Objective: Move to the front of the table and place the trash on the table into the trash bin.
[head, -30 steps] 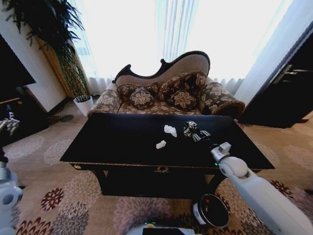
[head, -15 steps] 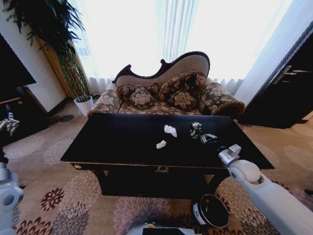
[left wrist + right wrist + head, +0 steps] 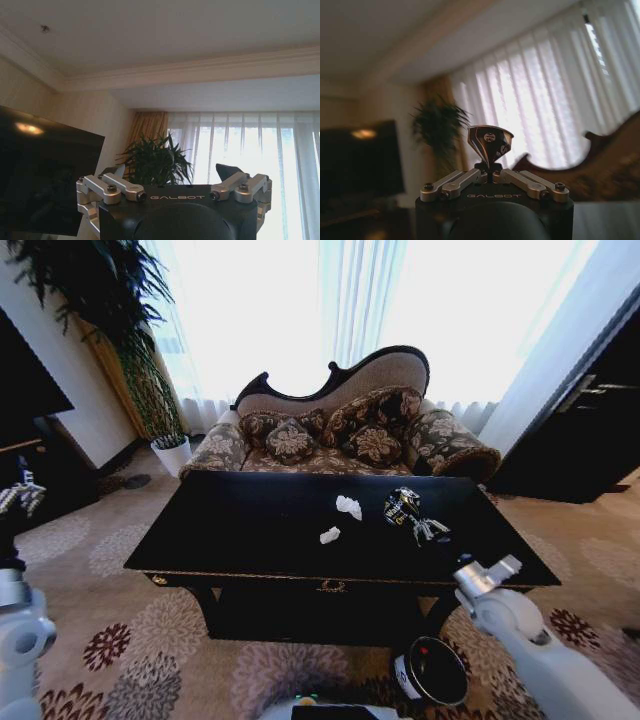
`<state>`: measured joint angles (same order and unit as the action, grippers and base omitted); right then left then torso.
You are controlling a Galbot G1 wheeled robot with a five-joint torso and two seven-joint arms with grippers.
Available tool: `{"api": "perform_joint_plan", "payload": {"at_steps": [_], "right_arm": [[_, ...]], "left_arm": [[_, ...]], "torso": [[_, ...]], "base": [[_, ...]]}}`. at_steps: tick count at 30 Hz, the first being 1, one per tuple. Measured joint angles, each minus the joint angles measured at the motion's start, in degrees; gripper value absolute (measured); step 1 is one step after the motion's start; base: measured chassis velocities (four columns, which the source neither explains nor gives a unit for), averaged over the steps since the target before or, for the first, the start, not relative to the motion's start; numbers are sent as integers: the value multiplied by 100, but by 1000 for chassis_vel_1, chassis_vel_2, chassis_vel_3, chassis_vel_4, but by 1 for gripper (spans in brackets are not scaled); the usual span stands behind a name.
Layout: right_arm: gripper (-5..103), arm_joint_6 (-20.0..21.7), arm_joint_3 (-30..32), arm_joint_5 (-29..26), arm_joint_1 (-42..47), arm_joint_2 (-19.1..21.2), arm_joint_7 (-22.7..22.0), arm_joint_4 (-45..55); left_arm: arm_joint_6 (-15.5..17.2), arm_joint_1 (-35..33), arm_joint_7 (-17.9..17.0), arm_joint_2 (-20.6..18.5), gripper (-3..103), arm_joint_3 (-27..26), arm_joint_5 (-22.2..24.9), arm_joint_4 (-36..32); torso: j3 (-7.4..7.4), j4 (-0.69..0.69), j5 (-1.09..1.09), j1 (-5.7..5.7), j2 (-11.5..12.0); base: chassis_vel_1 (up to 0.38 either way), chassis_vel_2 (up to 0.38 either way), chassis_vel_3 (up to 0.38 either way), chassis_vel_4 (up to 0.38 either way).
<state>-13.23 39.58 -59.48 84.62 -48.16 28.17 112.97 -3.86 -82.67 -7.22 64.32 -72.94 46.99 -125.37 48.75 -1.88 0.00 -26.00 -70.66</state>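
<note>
- Above the near right part of the long glossy black table with gold trim [image 3: 250, 530], my right gripper [image 3: 418, 516] hangs clear of the top, jaws pinched tight on a small dark patterned crumpled wrapper [image 3: 402, 506].
- The right wrist view confirms it: the fingers [image 3: 490, 172] meet at the middle and the wrapper [image 3: 489, 141] stands pinned between them, fanning out above the tips.
- My left gripper [image 3: 20, 496] is parked high out at the left side, well apart from the table; in its wrist view [image 3: 172, 182] the fingers [image 3: 115, 187] are spread wide with nothing in them.
- Two small lumpy white paper bits [image 3: 339, 519] lie on the tabletop near the middle, just left of the held wrapper.
- The small round black bin [image 3: 432, 671] sits on the carpet by the table's near right leg, below the right arm.
- I judge this as the carry step: grip secured, drop not yet made.
- To do it well, I would keep the squeeze firm, since the wrapper is thin and held by one edge.
- I would swing back over the table edge with height to spare.
- I would release only once squarely over the bin's mouth; it is a narrow target.
</note>
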Motion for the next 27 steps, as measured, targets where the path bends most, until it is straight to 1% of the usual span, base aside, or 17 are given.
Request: {"api": "perform_joint_plan", "payload": {"at_steps": [2,3,6,7,10,13,16,17,19,21,22,25,27], "right_arm": [[0,-107,80,-186,90,-5,380,-23],[0,-107,80,-186,90,-5,380,-23],[0,-218,294,-413,253,-53,801,-115],[0,-218,294,-413,253,-53,801,-115],[0,-302,589,-629,516,-206,1134,-175],[0,-350,683,-822,653,-262,1353,-227],[0,-394,761,-1141,848,-276,1618,-352],[0,-394,761,-1141,848,-276,1618,-352],[0,-436,911,-1279,1053,-314,1831,-482],[0,-523,1136,-1366,1311,-385,2114,-750],[0,-523,1136,-1366,1311,-385,2114,-750],[0,-566,1376,-1516,1536,-529,2467,-1081],[0,-555,1560,-1680,1706,-637,2788,-1281]], "left_arm": [[-18,7,-5,12,100,-19,12,34],[-18,7,-5,12,100,-19,12,34],[-43,-2,-7,55,100,-6,15,35],[-43,-2,-7,55,100,-6,15,35],[-49,17,-7,53,100,19,21,37],[-90,-11,-2,52,100,-28,11,54],[-136,-101,-5,69,100,-122,68,73],[-136,-101,-5,69,100,-122,68,73],[-141,-100,-10,65,100,-126,112,113],[-142,-45,-12,29,100,-105,173,176],[-142,-45,-12,29,100,-105,173,176],[-142,39,-13,-8,100,-74,227,244],[-142,98,-13,-23,100,-35,240,308]], "torso": [[0,2,-2,0,0],[0,2,-2,0,0],[0,3,-2,0,0],[0,3,-2,0,0],[0,1,0,0,0],[0,0,0,0,0],[0,5,0,0,0],[0,5,0,0,0],[0,5,-1,0,0],[0,0,-1,0,0],[0,0,-1,0,0],[0,3,1,0,0],[0,2,0,0,0]], "base": [[0,0,0,0],[0,0,0,0],[0,0,0,0],[0,0,0,0],[0,0,0,0],[0,0,0,0],[0,0,0,0],[0,0,0,0],[0,0,0,0],[0,0,0,0],[0,0,0,0],[0,0,0,0],[0,0,0,0]]}}
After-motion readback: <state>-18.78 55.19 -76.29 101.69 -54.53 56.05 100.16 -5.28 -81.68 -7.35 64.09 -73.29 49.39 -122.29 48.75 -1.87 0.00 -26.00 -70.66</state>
